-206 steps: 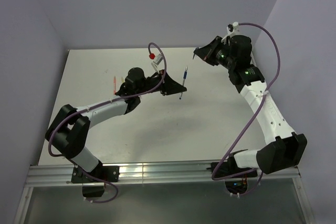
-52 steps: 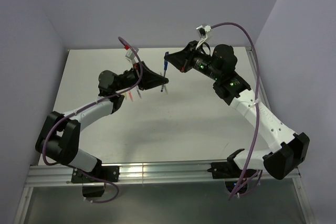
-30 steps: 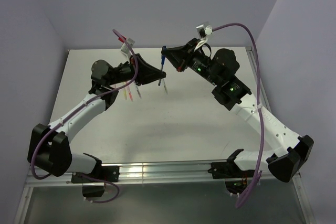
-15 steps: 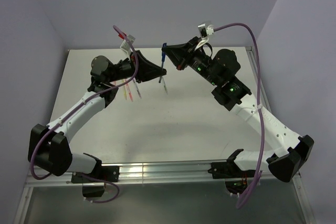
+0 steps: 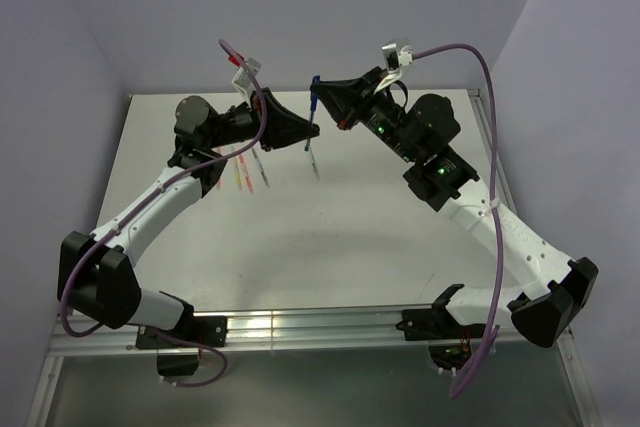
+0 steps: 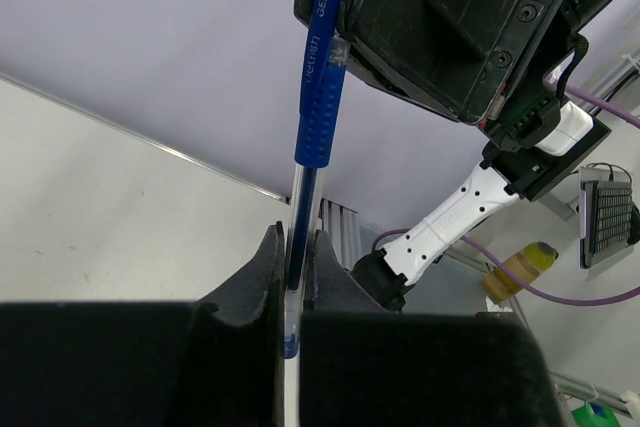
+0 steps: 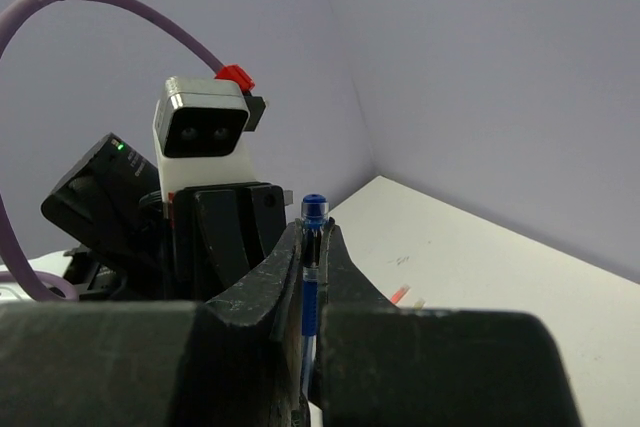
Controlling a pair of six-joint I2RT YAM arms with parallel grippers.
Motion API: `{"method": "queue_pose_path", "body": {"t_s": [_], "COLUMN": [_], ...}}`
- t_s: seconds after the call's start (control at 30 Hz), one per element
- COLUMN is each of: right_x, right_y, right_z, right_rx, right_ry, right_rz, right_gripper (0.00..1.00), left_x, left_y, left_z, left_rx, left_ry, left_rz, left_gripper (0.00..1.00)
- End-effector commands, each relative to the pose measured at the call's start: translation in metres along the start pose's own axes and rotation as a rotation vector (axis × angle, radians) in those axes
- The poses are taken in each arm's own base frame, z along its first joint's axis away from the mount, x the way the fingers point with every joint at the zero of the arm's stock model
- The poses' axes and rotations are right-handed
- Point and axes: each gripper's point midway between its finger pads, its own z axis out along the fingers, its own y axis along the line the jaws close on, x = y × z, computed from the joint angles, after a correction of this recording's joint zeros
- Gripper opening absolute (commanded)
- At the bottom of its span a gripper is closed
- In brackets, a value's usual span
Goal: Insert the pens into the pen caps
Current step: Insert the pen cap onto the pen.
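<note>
The left end effector [image 5: 309,134] and the right end effector [image 5: 320,99] are meeting tip to tip in the upper middle of the overhead view, above the pale, matte surface [image 5: 350,232]. Both are pinching one blue pen [image 5: 312,112] that is standing nearly upright between them.

In the left wrist view the left fingers [image 6: 268,277] are showing as two blunt black wedges, almost fully closed. They are squeezing the pen's clear, glassy lower barrel. Between them the barrel is ending inside the frame, so its lower end is in view. A darker blue patch is sitting low in the narrow gap, and I cannot tell whether that is a cap. Above the fingers the pen is widening into a ribbed blue grip sleeve with pale printed lettering. Its top is running out of the top of the frame in front of the right end effector's boxy black housing at the upper right.

In the right wrist view the right fingers [image 7: 285,267] are also almost closed and are clamping the pen. Only a rounded blue end with a clear collar is poking out above them, and more of the blue and clear barrel is showing in the gap between them.

Some loose pens [image 5: 241,173], thin pink and yellowish sticks, are lying on the surface at centre left, partly under the left arm. They are too small for me to make out further.
</note>
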Motion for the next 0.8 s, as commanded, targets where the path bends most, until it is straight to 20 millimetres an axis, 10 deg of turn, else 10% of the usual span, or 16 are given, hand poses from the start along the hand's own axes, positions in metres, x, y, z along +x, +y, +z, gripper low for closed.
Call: {"method": "queue_pose_path", "body": {"t_s": [0.0, 0.57, 0.77], "right_x": [0.152, 0.157, 0.099], "right_y": [0.044, 0.026, -0.009], "right_z": [-0.050, -0.035, -0.009], "right_rx": [-0.181, -0.028, 0.167], "right_ry": [0.561, 0.581, 0.423], "right_rz": [0.169, 0.164, 0.131], "right_gripper": [0.00, 0.00, 0.00], "left_x": [-0.128, -0.123, -0.089], "left_y": [-0.011, 0.004, 0.011], "left_z": [-0.007, -0.006, -0.001], "left_rx": [-0.115, -0.179, -0.126], "left_ry": [-0.420, -0.388, -0.277], "left_rz": [0.222, 0.165, 0.074], "left_gripper": [0.00, 0.00, 0.11]}}
